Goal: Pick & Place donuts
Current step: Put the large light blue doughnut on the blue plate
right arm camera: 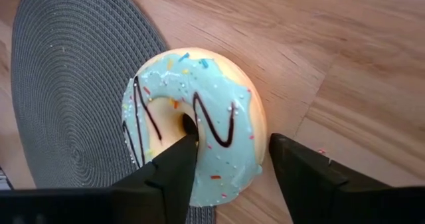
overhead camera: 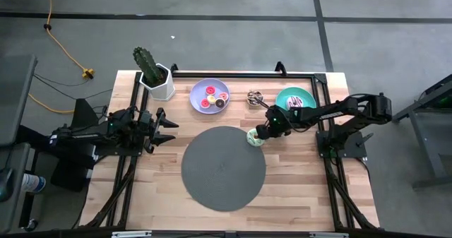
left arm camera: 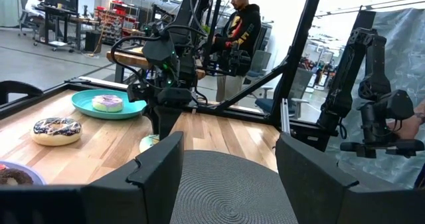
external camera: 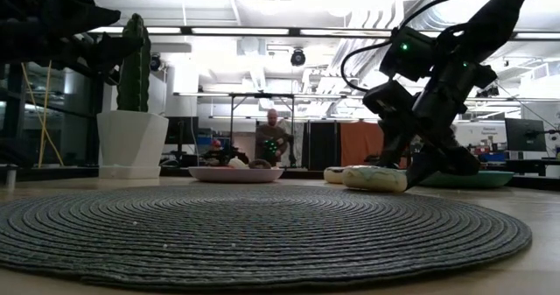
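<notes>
A mint-iced donut with dark squiggles lies flat, half on the grey mat's right edge and half on the wood. My right gripper hangs over it, open, with one finger down in the hole and the other just outside the ring. In the low view the donut sits under that gripper. Several donuts lie on the lavender plate, one white-purple donut on the teal plate, and a chocolate one rests on the table between them. My left gripper waits open at the table's left. My right gripper comes at the mint donut from above. One fingertip stands in the hole, the other beside the ring's outer rim. Whether either finger touches the ring I cannot tell. The donut lies flat on the mat's edge and the wood.
A potted cactus stands at the table's far left corner. The round grey mat fills the table's middle. A dark frame borders the table. People show in the room beyond the table.
</notes>
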Available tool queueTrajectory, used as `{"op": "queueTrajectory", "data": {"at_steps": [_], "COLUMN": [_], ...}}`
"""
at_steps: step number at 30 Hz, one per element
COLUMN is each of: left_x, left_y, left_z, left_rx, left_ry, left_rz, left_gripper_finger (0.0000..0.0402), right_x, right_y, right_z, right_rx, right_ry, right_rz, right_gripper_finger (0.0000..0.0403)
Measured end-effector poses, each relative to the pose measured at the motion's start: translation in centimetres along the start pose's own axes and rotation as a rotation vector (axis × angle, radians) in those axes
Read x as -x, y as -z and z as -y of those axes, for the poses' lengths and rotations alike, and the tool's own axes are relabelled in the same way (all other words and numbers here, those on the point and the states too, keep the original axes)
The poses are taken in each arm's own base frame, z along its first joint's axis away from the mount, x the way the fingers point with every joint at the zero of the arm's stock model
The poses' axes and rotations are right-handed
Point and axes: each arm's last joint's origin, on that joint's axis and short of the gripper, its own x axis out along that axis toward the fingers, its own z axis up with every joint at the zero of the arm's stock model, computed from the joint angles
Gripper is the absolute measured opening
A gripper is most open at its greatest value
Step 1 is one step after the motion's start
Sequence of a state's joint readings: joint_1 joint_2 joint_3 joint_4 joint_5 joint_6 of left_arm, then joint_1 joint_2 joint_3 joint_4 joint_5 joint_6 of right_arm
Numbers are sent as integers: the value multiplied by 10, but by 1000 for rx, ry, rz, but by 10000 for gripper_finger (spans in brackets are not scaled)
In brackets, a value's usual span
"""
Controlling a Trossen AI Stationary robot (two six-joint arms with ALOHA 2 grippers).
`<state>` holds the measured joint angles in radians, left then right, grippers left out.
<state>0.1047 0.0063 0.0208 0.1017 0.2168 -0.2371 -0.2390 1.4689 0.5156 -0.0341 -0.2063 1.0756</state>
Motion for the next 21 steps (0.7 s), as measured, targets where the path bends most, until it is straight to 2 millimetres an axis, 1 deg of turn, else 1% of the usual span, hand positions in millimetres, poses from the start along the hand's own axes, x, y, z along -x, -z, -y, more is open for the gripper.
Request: {"op": "queueTrajectory", "data": {"at_steps": [14,21], "left_x": [0,0], "left_y": [0,0], "left_z": [0,0], "left_rx": [0,0], "left_ry": [0,0], "left_rz": [0,0], "left_gripper_finger": [230,230], "right_x": [0,0], "right_y": [-2,-3], "right_z": [-4,-5], "right_rx": [13,21], "right_ry": [-43,-47], "right_rz": [23,26], "right_gripper_finger": [157,153]}}
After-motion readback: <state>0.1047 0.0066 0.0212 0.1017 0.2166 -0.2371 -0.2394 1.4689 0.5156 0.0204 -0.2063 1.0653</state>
